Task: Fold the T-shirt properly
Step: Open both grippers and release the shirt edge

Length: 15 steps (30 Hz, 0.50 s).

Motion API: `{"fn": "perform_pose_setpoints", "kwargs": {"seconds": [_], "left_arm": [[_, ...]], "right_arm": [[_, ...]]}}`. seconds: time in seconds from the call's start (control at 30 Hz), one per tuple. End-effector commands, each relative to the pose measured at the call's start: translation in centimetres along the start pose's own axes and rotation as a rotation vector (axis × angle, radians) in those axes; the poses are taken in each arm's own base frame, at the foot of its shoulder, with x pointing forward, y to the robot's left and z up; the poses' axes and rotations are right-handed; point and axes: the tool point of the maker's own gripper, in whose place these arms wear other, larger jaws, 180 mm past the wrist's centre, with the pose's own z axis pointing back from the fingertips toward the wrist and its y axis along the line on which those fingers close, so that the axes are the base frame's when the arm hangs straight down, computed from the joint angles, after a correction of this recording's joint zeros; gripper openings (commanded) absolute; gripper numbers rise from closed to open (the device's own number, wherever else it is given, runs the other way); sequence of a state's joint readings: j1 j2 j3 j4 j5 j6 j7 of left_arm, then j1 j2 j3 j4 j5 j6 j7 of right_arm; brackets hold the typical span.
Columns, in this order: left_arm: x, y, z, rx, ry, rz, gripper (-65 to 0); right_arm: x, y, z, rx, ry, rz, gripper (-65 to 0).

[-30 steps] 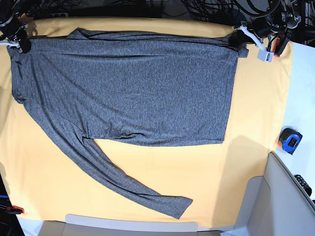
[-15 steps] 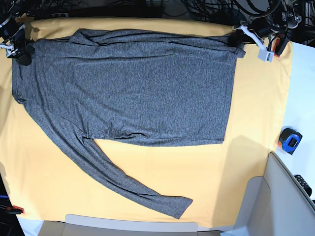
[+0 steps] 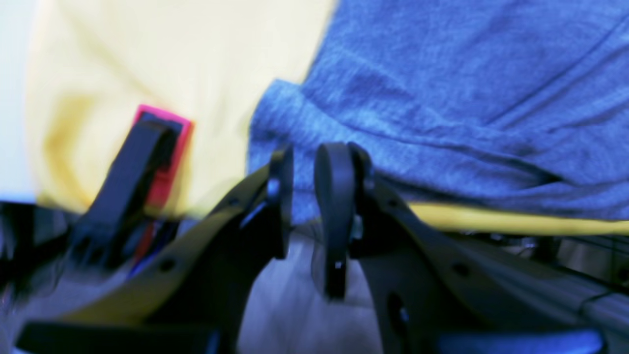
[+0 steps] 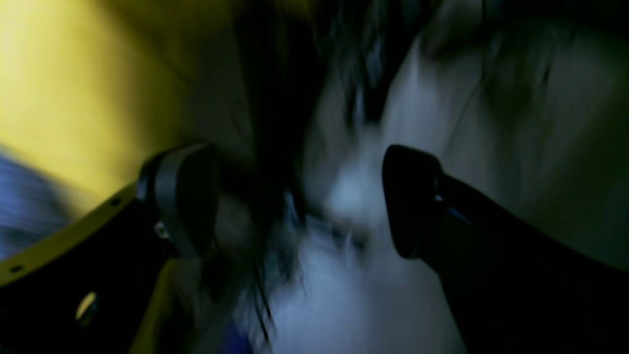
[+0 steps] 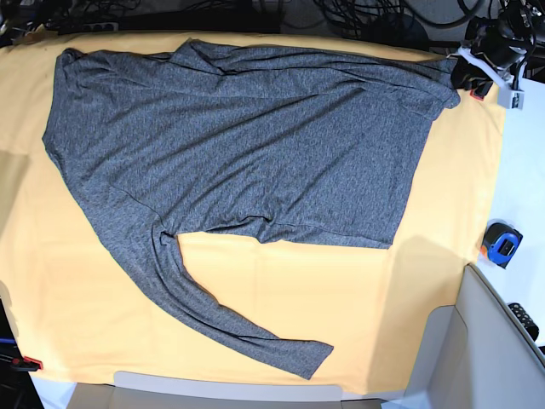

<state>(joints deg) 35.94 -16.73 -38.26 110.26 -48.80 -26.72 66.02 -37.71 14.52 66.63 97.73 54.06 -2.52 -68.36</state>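
The dark-grey T-shirt [image 5: 247, 145] lies spread on the yellow-orange table cloth [image 5: 341, 307], its body rumpled along the far edge. One long sleeve [image 5: 221, 315] trails toward the front. My left gripper [image 5: 467, 78] hovers at the shirt's far right corner. In the left wrist view it [image 3: 303, 182] shows only a narrow gap with nothing in it, and the shirt's hem [image 3: 467, 88] lies just beyond the tips. My right gripper [image 4: 300, 196] stands wide open and empty in a blurred view, off the cloth's edge [image 4: 59, 73]; the base view does not show it.
A blue-and-black tape measure [image 5: 502, 243] sits on the white surface at the right. A red clip [image 3: 164, 147] holds the cloth near my left gripper. Cables [image 5: 366, 17] crowd the far edge. A grey-white panel [image 5: 477, 349] stands at the front right.
Both grippers have let go of the shirt's far corners. The shirt has shifted away and to the right, more rumpled. The right gripper has left the base view.
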Motion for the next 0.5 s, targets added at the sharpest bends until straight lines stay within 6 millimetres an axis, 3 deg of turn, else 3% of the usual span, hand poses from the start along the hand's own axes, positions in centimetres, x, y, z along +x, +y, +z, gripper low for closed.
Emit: {"fn": "perform_pose_setpoints", "kwargs": {"seconds": [0.0,0.37,0.47], "left_arm": [[0.3,0.0,0.2,0.005,-0.004,-0.014,-53.8],[0.4,-0.5,0.0,-0.009,-0.006,-0.026,-53.8],[3.0,-0.8,0.6,0.0,-0.077,-0.071,-53.8]], "right_arm": [[1.3,0.8,0.7,0.013,-0.03,0.037,-15.9],[4.2,6.5,2.1,0.132,-0.163,0.103,-15.8],[5.6,9.2,2.8,0.194,-0.228,0.115,-15.8]]}}
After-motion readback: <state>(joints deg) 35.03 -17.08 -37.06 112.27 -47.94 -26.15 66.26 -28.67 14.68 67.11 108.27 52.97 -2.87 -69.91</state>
